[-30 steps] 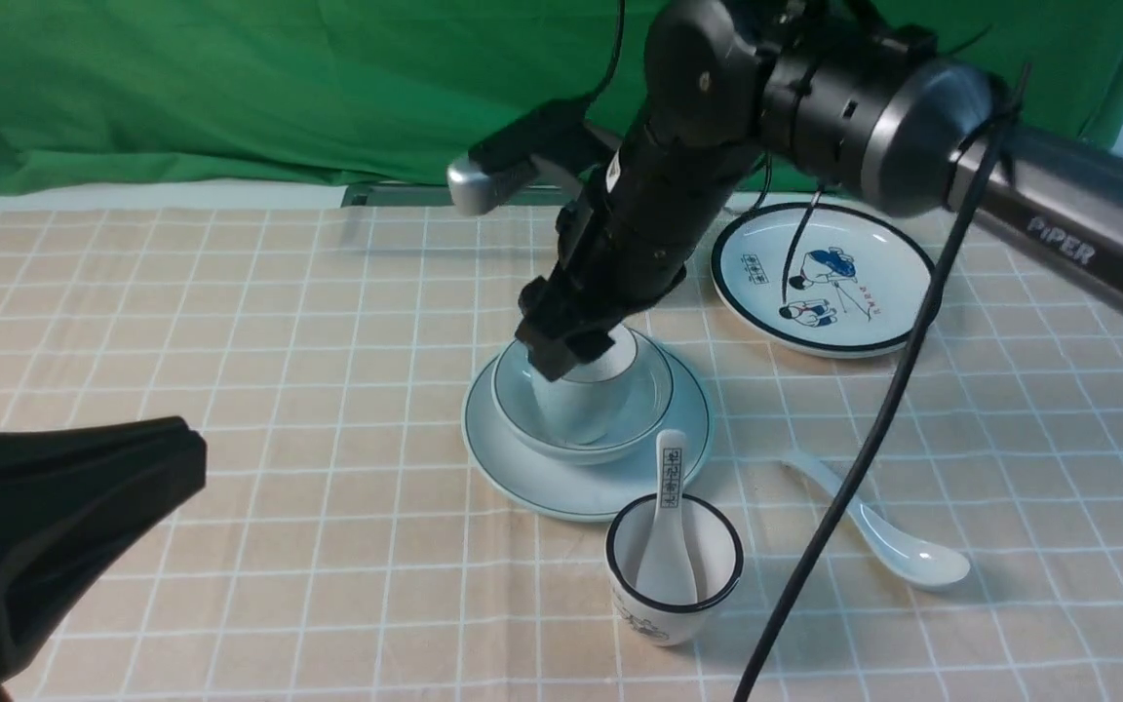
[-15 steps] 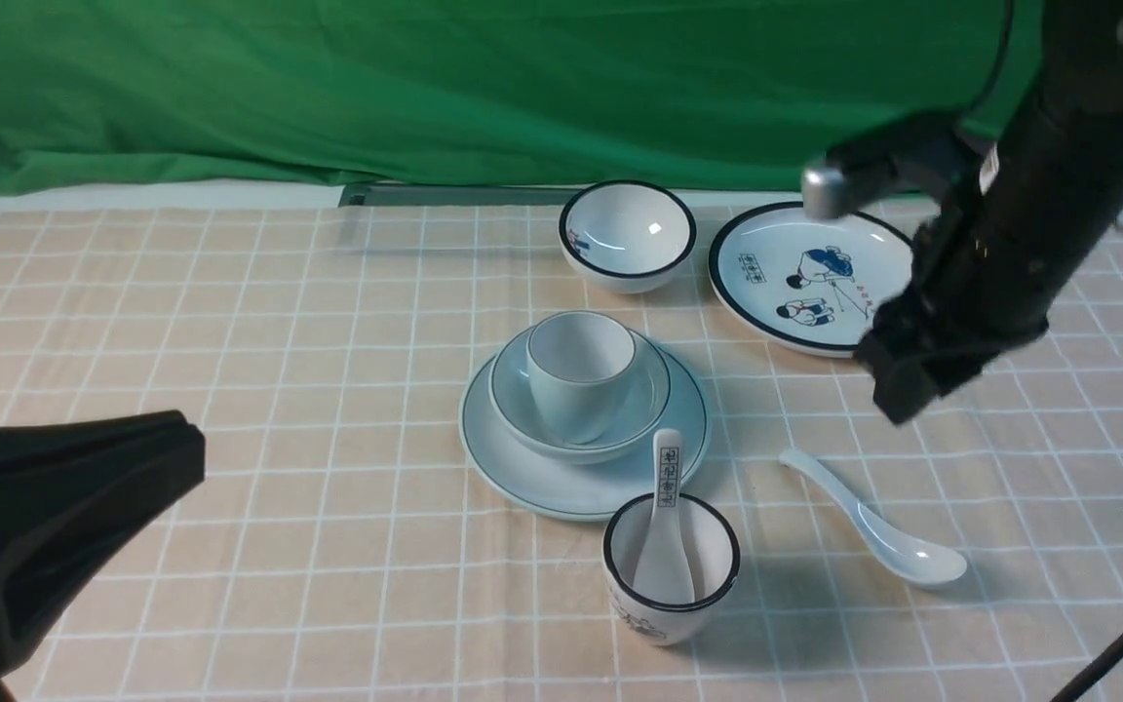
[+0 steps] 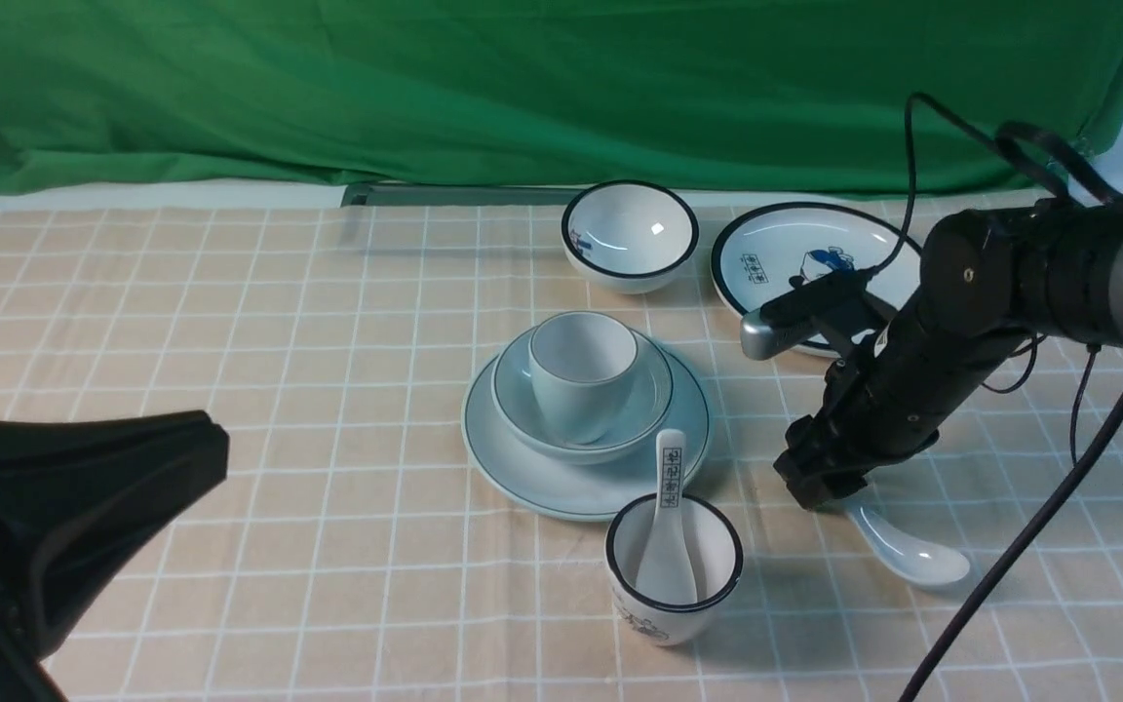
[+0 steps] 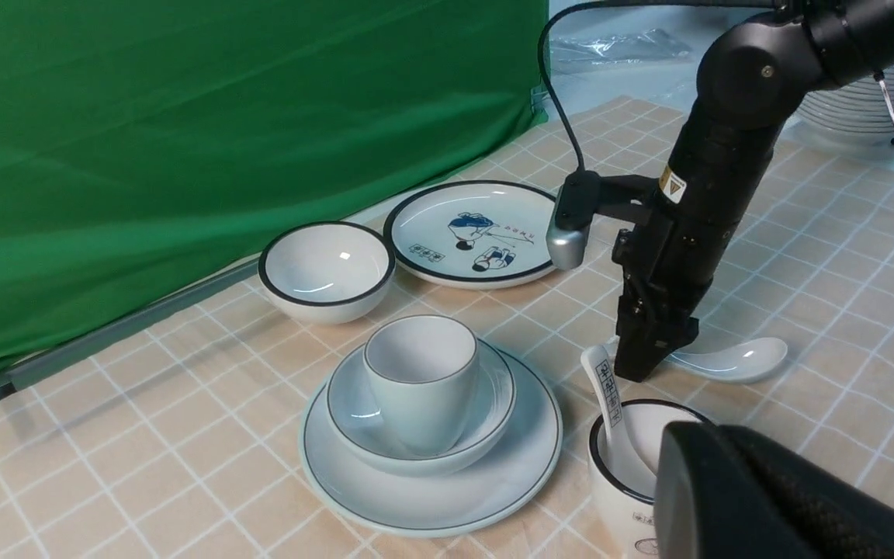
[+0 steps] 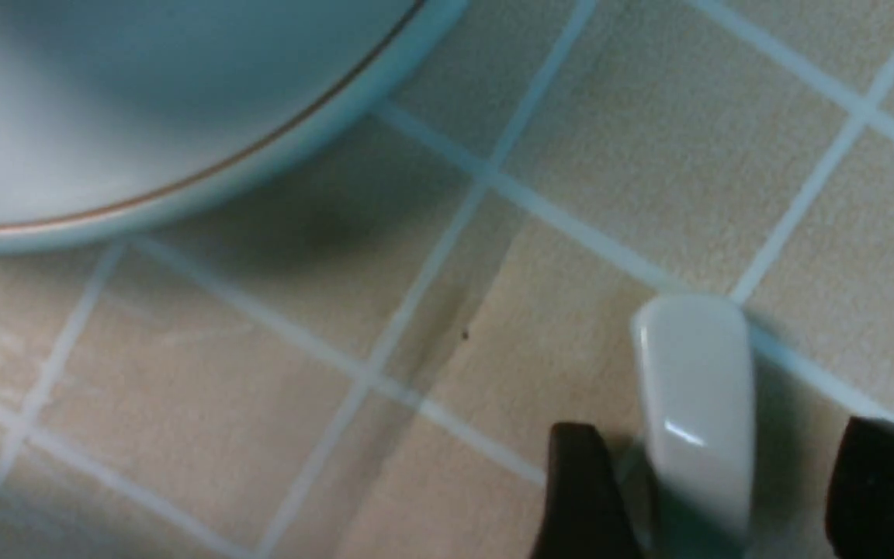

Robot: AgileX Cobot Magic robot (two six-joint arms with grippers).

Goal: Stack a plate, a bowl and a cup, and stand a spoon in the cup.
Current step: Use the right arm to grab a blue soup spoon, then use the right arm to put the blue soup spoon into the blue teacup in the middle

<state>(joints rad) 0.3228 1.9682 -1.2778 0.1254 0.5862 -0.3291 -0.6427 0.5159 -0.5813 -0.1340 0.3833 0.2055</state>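
The plain cup (image 3: 576, 375) stands in the plain bowl (image 3: 513, 390), which sits on the plain plate (image 3: 522, 478) at mid-table. The plain white spoon (image 3: 908, 556) lies flat on the cloth to the right. My right gripper (image 3: 815, 487) is down at the spoon's handle. In the right wrist view the handle end (image 5: 695, 388) lies between the two fingers (image 5: 583, 497), with gaps on both sides, so the gripper (image 5: 726, 497) is open. My left gripper (image 3: 215, 453) hangs at the near left, away from the dishes; its jaws are shut.
A black-rimmed cup (image 3: 674, 575) with a printed spoon (image 3: 669, 487) in it stands just in front of the plate. A black-rimmed bowl (image 3: 630, 234) and a cartoon plate (image 3: 795, 263) sit at the back right. The right arm's cable (image 3: 1010, 556) hangs over the near right.
My right arm left the cup standing in the bowl, swung right, then came down over the plain spoon's handle. The left gripper barely moved.
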